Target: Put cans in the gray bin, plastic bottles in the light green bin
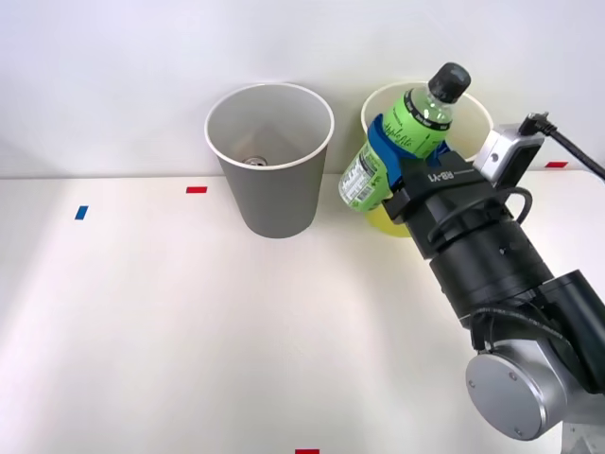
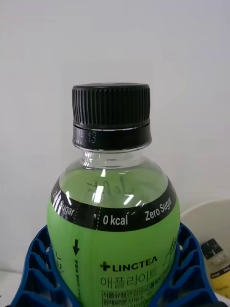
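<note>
The claw (image 1: pixel 402 151) gripped the green bottle (image 1: pixel 406 137) above the green bin (image 1: pixel 477 109). Released off-centre, it might, I judged, strike the rim.

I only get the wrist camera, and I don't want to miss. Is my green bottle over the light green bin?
Observer: From the front, the green bottle, clamped in the right tool, is tilted in front of the light green bin. I cannot tell if it is over the opening.
Operator: Where's the gray bin?
Observer: The gray bin stands beside the green one, on the robot's left.
Operator: Is anything in it?
Observer: A silvery can lies at its bottom.
</note>
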Controlling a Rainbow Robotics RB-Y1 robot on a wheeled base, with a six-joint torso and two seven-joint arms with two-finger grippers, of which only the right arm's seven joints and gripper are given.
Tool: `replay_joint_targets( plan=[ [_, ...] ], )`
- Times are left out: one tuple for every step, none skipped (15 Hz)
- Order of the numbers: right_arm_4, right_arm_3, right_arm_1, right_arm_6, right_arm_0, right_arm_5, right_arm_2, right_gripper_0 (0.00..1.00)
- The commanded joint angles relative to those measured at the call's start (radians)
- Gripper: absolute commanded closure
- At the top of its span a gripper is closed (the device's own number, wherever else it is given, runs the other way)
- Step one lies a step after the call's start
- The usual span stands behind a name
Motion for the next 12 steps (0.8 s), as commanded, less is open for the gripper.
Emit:
replay_joint_targets(
  plan=[
    [-0.003, 0.000, 0.040, -0.008, -0.130, 0.157, -0.103, 1.00],
    [-0.001, 0.000, 0.053, -0.015, -0.172, 0.214, -0.140, 1.00],
    [-0.001, 0.005, 0.066, -0.021, -0.213, 0.260, -0.173, 1.00],
    [0.000, 0.043, 0.075, -0.027, -0.262, 0.270, -0.201, 1.00],
    [0.003, 0.095, 0.075, -0.028, -0.301, 0.255, -0.219, 1.00],
    [0.005, 0.153, 0.075, -0.025, -0.338, 0.231, -0.236, 1.00],
    [0.006, 0.221, 0.076, -0.019, -0.385, 0.214, -0.261, 1.00],
    [0.011, 0.259, 0.076, -0.015, -0.414, 0.214, -0.281, 1.00],
    [0.014, 0.293, 0.072, -0.013, -0.445, 0.214, -0.301, 1.00],
    [0.019, 0.330, 0.063, -0.012, -0.474, 0.214, -0.321, 1.00],
    [0.023, 0.356, 0.053, -0.008, -0.492, 0.214, -0.333, 1.00],
    [0.028, 0.384, 0.041, -0.005, -0.511, 0.214, -0.342, 1.00]
  ],
)
